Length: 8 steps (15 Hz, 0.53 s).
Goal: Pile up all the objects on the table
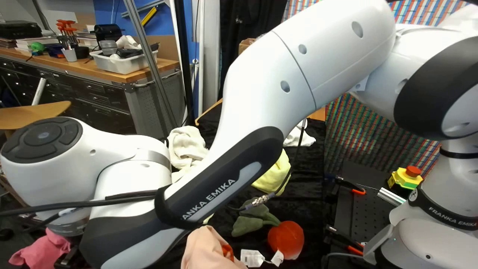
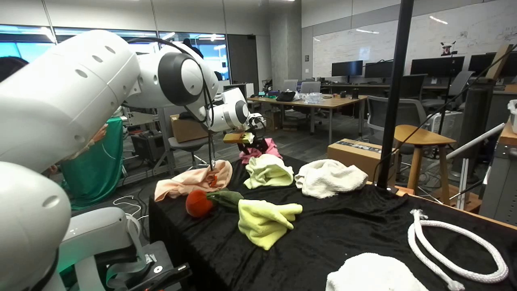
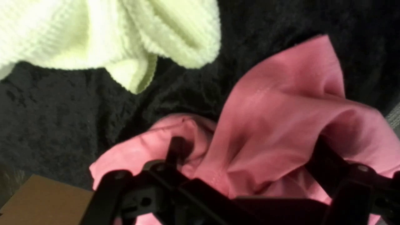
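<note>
Straddling part of the pink cloth (image 3: 275, 115), the gripper (image 3: 250, 145) stands spread wide, a pale yellow cloth (image 3: 103, 34) nearby on the black table (image 3: 59, 122).

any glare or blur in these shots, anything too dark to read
In the wrist view, the pink cloth looks slightly blurred, the pale yellow-green cloth partly washed out, the gripper dark with little detail; in an exterior view, the whiteboard shows bright streaks of glare.
</note>
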{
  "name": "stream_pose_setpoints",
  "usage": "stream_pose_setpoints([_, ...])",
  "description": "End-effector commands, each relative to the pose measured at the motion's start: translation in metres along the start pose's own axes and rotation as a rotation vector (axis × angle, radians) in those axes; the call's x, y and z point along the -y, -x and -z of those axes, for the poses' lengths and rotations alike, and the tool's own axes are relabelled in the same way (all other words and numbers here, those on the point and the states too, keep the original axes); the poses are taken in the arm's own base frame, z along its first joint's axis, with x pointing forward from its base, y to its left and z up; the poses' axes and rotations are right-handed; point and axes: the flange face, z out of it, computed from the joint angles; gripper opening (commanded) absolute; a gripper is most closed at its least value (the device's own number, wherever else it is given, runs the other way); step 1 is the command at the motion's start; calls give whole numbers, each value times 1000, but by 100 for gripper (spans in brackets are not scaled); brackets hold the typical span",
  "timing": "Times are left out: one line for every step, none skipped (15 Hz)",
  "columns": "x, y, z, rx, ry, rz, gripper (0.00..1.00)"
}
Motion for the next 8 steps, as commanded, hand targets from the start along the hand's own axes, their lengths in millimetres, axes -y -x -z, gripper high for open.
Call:
stream_pose_setpoints([2, -15, -4, 2, 43, 35, 100])
stream_pose_setpoints([1, -17, -3, 2, 45, 36, 75])
stream_pose_setpoints([1, -19, -2, 4, 47, 37, 75])
stream_pose_setpoints([0, -22, -1, 3, 50, 37, 66])
stream_pose_setpoints([0, -24, 3, 1, 50, 37, 58])
stream_pose_setpoints([0, -26, 5, 2, 52, 41, 51])
stream_pose_setpoints([-1, -27, 8, 2, 52, 40, 43])
stream_pose_setpoints([-1, -28, 11, 3, 53, 40, 36])
